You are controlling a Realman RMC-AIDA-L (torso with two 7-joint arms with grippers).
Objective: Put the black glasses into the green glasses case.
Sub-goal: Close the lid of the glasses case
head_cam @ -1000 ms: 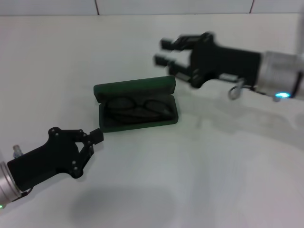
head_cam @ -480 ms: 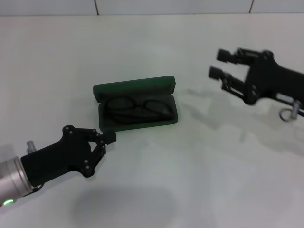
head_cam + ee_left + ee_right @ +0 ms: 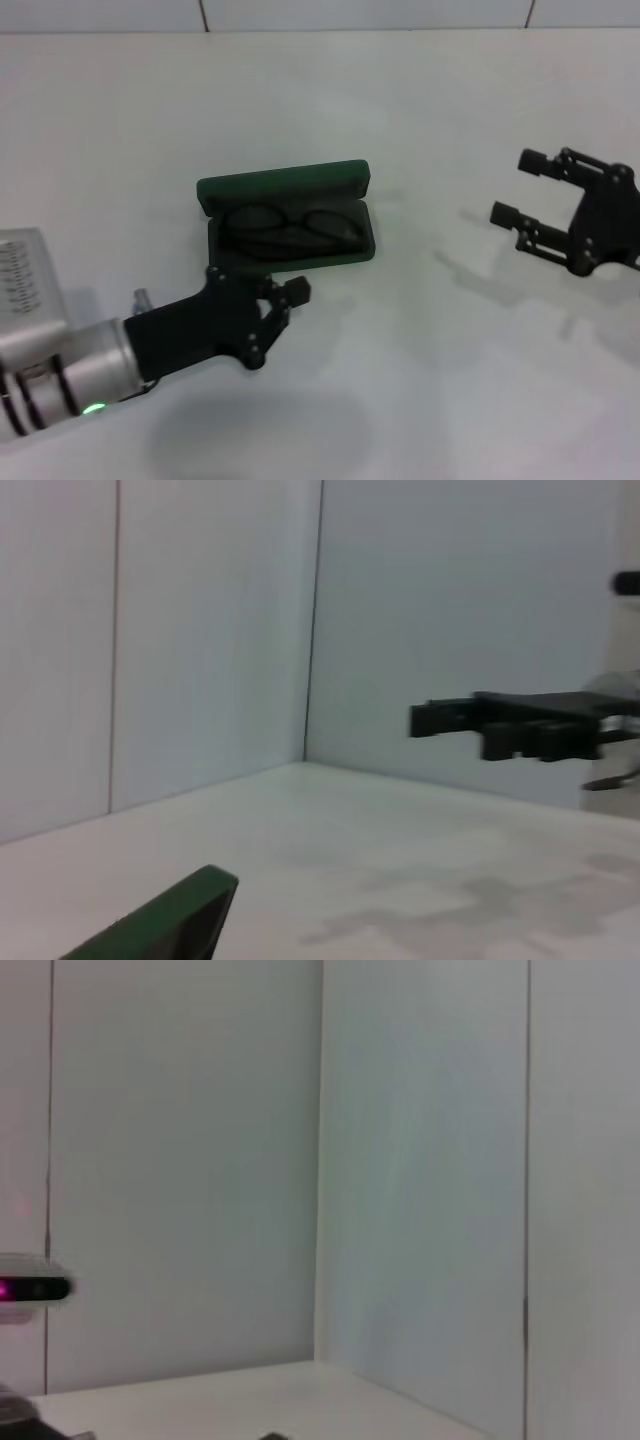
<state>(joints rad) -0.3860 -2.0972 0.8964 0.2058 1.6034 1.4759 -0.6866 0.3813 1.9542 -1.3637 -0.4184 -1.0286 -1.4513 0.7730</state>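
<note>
The green glasses case (image 3: 340,255) lies open in the middle of the table, its lid (image 3: 283,184) raised at the back. The black glasses (image 3: 290,226) lie folded inside it on the dark lining. My left gripper (image 3: 296,291) is shut and empty, just in front of the case's front edge. My right gripper (image 3: 518,187) is open and empty, well to the right of the case and above the table. In the left wrist view a corner of the green case (image 3: 170,918) shows, with the right gripper (image 3: 470,720) farther off.
The white table (image 3: 420,380) runs back to a white panelled wall (image 3: 360,14). The left arm's silver forearm (image 3: 50,370) fills the near left corner. The right wrist view shows walls and a small device with a pink light (image 3: 30,1289).
My right gripper has pulled away from the case to the right and a little nearer. My left gripper has moved right and forward, up to the case's front edge. The case and glasses have not moved.
</note>
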